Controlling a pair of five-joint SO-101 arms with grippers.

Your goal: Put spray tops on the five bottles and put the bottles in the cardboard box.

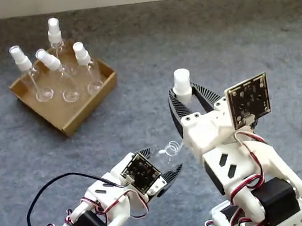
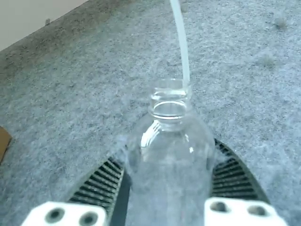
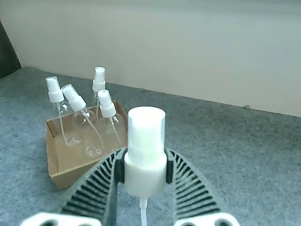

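Currently 4 capped bottles [image 1: 49, 60] stand in the cardboard box [image 1: 94, 105], and I have bottle 5 and its spray top in the 2 grippers.

From the high view, the box sits on the grey carpet [image 1: 230, 33], well apart from both arms, with the 4 bottles leaning slightly inside it, each with a white sprayer on. My left gripper [image 1: 161, 161] is low and near the camera, its jaws clamped on the body of the clear 5th bottle [image 2: 169, 155], whose threaded neck is open and points toward the other arm. My right gripper [image 1: 184, 91] is pinched around the collar of the white spray top [image 3: 146, 150], held upright. Its thin dip tube [image 2: 181, 42] hangs down to the bottle's mouth; I cannot tell whether the tip is inside the neck.
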